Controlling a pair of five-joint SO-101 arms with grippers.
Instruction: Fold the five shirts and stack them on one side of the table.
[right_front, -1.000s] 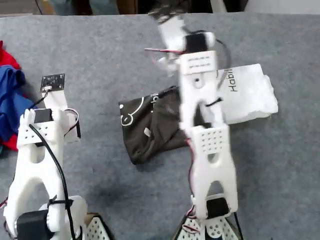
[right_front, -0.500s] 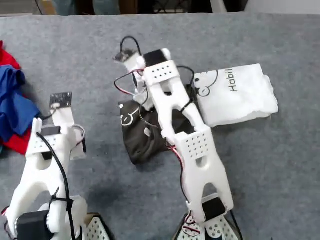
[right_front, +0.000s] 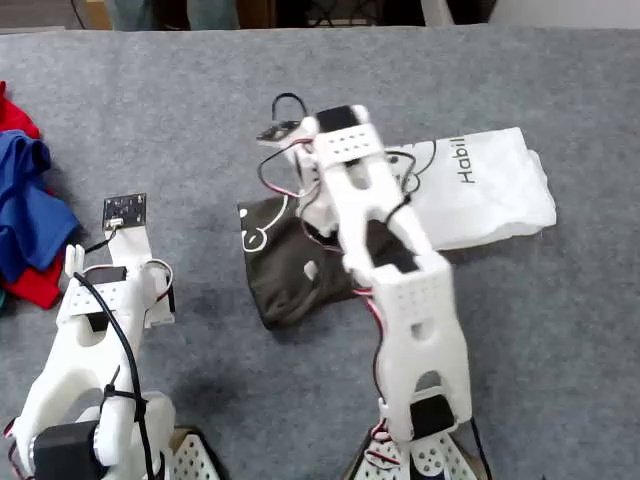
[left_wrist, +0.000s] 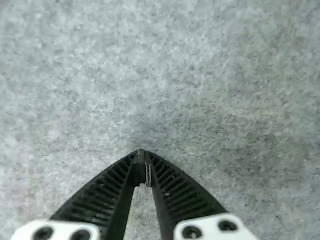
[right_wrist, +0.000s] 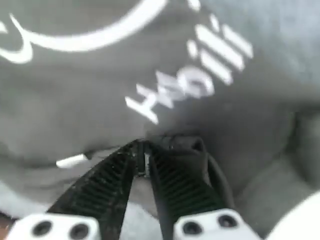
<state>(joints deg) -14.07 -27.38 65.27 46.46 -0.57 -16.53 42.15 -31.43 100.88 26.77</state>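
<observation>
High view has the black shirt crumpled mid-frame (white print showing), beside the folded white shirt; right gripper, shut, presses on the black fabric, left gripper clenched over grey table.

Mid-table: black shirt bunched, beside folded white shirt — blue shirt, red shirt heaped left edge
</observation>
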